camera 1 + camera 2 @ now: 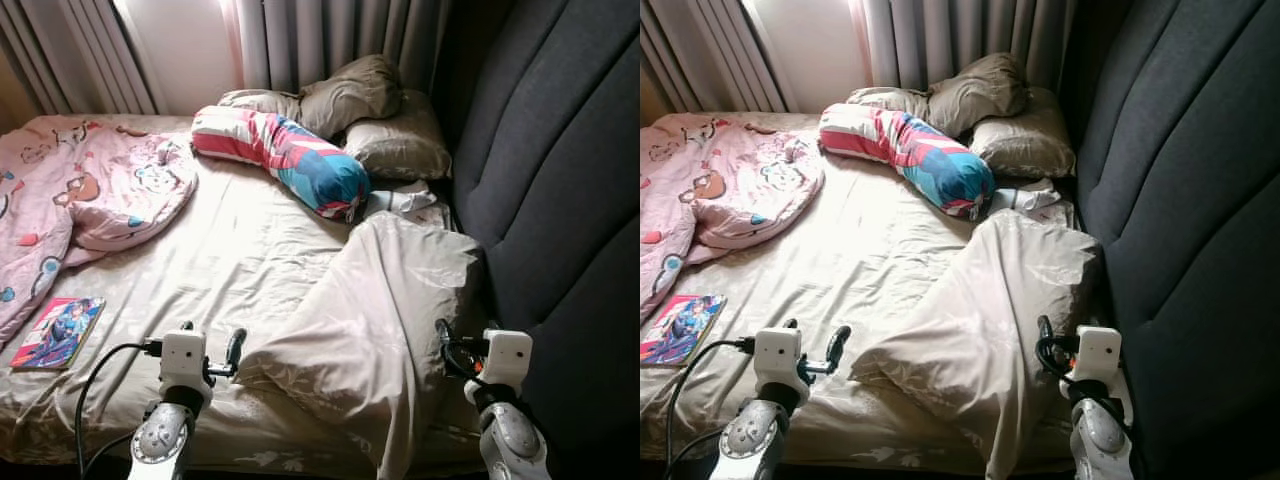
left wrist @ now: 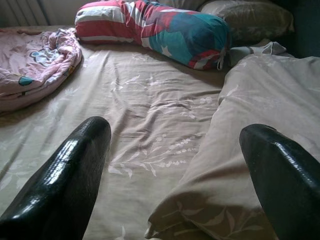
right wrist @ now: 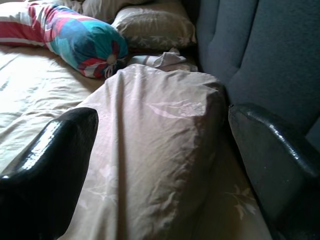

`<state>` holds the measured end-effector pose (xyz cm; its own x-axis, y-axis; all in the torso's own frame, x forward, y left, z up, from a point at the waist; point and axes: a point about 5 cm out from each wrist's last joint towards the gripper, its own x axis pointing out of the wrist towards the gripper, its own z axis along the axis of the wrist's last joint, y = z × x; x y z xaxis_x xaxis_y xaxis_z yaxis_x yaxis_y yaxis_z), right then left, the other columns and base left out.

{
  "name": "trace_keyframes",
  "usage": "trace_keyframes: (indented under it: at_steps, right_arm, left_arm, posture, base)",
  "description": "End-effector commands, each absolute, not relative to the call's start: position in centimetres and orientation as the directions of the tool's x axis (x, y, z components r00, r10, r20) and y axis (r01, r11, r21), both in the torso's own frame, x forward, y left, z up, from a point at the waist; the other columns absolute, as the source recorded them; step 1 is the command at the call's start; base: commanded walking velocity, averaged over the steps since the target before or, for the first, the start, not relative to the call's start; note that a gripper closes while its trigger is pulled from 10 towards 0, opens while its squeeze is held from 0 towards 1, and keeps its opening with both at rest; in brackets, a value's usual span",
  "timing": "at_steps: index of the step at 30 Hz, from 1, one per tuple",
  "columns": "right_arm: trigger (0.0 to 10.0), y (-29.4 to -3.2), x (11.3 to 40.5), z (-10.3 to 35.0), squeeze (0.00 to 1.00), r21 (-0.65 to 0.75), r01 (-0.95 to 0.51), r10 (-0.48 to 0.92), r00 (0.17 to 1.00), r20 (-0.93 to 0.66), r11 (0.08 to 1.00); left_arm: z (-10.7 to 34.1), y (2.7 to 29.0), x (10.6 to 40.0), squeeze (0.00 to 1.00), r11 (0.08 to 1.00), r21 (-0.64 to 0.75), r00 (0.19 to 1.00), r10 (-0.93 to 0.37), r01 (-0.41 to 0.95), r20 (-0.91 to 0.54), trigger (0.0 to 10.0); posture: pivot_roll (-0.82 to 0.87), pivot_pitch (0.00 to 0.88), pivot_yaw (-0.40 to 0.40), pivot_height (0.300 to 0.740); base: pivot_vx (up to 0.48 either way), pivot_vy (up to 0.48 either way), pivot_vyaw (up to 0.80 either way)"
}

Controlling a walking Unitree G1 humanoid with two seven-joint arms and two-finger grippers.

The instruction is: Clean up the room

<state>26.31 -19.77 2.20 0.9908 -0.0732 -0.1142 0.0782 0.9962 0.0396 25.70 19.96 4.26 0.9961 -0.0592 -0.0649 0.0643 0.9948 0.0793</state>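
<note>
One striped bolster (image 1: 285, 155); three beige pillows (image 1: 345, 92) (image 1: 400, 145); one beige duvet (image 1: 375, 320); one pink blanket (image 1: 90, 190); one book (image 1: 58, 332).

A beige pillow (image 1: 375, 325) with a faint leaf print lies rumpled on the bed between the two grippers, its near corner just beside the left gripper (image 1: 212, 345) and its far side by the right gripper (image 1: 447, 340). Beyond it, farther from both, a striped red-and-blue bolster (image 1: 285, 155) lies slantwise, and past that two beige pillows (image 1: 385, 125) rest stacked.
</note>
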Motion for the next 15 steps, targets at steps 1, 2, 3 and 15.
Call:
trace_keyframes:
  at_steps: [1,2,3,15]
  right_arm:
    - [10.0,-19.95,26.37,2.30,0.00,0.030,0.091,-0.087,0.990,-0.111,0.995]
    - [10.0,-19.98,26.37,2.29,0.00,0.027,0.093,-0.089,0.990,-0.113,0.995]
    - [10.0,-20.00,26.38,2.27,0.00,0.027,0.093,-0.089,0.989,-0.114,0.995]
    - [10.0,-19.78,26.65,1.88,0.00,0.021,0.089,-0.084,0.984,-0.160,0.996]
  left_arm:
    - [4.43,19.70,25.92,0.00,0.994,0.077,0.995,-0.073,0.078,-0.066,10.0]
    - [4.42,19.69,25.92,0.00,0.994,0.078,0.995,-0.073,0.078,-0.066,10.0]
    - [4.44,19.66,25.94,0.00,0.994,0.078,0.995,-0.075,0.080,-0.066,10.0]
    - [4.65,19.25,26.11,0.00,0.991,0.084,0.994,-0.096,0.100,-0.058,10.0]
  posture:
    - [-0.05,0.006,-0.009,0.740]
    - [-0.05,0.006,-0.009,0.740]
    - [-0.05,0.006,-0.010,0.740]
    - [-0.05,0.000,-0.004,0.710]
  base:
    - [0.000,0.000,0.00]
    - [0.000,0.000,0.00]
    - [0.000,0.000,0.00]
    - [0.000,0.000,0.00]
